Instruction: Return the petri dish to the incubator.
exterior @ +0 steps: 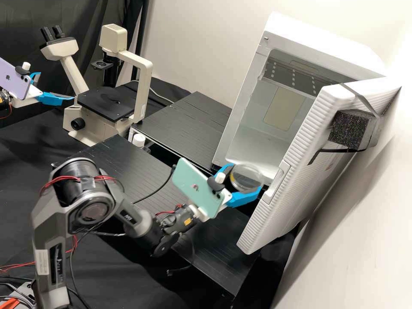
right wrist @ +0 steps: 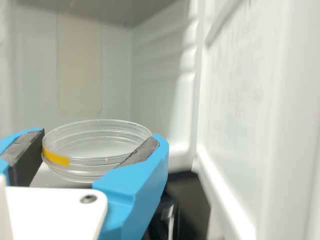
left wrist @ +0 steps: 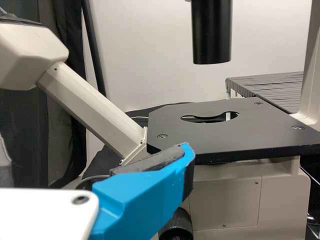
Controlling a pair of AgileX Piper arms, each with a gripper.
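So, dish (right wrist: 90, 173) inside right gripper (exterior: 247, 177).

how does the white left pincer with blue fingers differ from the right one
The white, blue-fingered left pincer is open and empty near the cream microscope; the white, blue-fingered right pincer is shut on the clear, round petri dish. Left carries a lilac phone, right a mint-green phone. Both look built alike.

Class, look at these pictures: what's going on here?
The right gripper holds a clear, round petri dish with a yellow strip between its blue fingers, at the mouth of the open, white, box-shaped incubator. The dish is not yet inside. The left gripper, empty and open, hangs beside a cream microscope with a flat black stage.
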